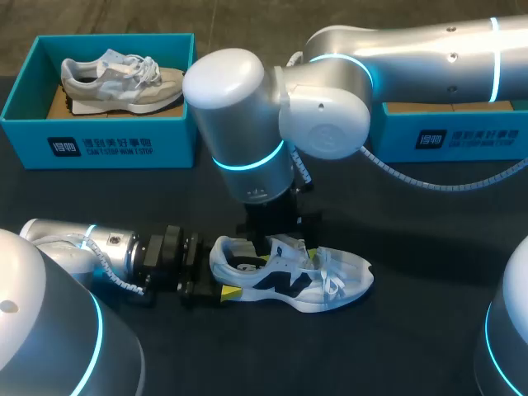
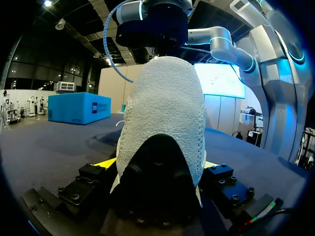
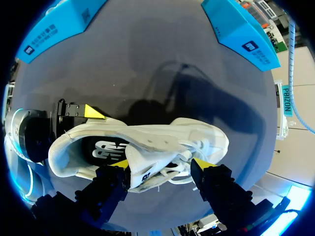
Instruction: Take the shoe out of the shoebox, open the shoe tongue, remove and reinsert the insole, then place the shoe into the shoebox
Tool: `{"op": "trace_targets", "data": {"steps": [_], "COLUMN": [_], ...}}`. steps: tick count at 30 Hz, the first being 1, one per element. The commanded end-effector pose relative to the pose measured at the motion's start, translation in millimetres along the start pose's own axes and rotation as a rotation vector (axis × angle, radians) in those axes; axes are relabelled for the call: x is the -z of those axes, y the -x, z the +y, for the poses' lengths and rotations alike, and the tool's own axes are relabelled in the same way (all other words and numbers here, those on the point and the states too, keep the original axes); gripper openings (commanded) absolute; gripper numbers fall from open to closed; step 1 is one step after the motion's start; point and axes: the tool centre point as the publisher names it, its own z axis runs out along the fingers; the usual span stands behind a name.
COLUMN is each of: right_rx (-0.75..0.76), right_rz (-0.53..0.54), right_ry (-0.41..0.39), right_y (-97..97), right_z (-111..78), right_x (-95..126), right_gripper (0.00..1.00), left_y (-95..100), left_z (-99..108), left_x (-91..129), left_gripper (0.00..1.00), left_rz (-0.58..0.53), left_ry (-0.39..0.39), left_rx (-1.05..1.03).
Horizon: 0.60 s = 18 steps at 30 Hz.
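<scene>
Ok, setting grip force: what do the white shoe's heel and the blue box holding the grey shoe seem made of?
White shoe heel: likely soft matte textile, knit or terry-like, going by its nubby looped surface. Blue box: probably cardboard, smooth printed outside, with plain brown showing on its inside floor.

The shoe (image 1: 289,276) is white with black side panels and a black insole (image 3: 106,149) printed in white, while the boxed shoe (image 1: 124,78) is grey and cream with white laces. The left box (image 1: 99,144) and right box (image 1: 462,136) are teal with dark labels lettered in white, on a black surface (image 1: 429,214). The arms (image 1: 247,124) are silver with glowing cyan rings, and the left hand (image 2: 157,164) is black with yellow tips.
</scene>
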Motion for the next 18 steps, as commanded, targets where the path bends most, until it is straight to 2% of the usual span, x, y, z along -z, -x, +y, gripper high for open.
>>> {"op": "trace_targets", "data": {"steps": [1, 3, 6, 8, 12, 18], "right_rx": [-0.234, -0.232, -0.232, -0.226, -0.236, -0.239], "right_rz": [0.007, 0.008, 0.008, 0.017, 0.04, 0.049], "right_ry": [-0.013, -0.017, -0.02, -0.025, -0.037, -0.04], "right_y": [3.5, 4.5, 6.3, 8.5, 11.7, 14.8], "right_z": [-1.3, -2.3, -3.5, -3.9, -7.1, -13.7], "right_x": [3.0, 4.4, 5.7, 4.6, 3.9, 10.6], "right_gripper": [0.72, 0.66, 0.62, 0.51, 0.42, 0.39], "left_y": [-1.0, -1.0, -1.0, -1.0, -1.0, -1.0], "left_z": [3.2, 3.2, 3.2, 3.2, 3.2, 3.2], "left_x": [2.2, 2.2, 2.2, 2.2, 2.2, 2.2], "left_gripper": [0.0, 0.0, 0.0, 0.0, 0.0, 0.0], "left_rz": [-0.004, -0.004, -0.004, -0.004, -0.004, -0.004], "left_ry": [0.0, 0.0, 0.0, 0.0, 0.0, 0.0], "left_rx": [-0.001, -0.001, -0.001, -0.001, -0.001, -0.001]}}
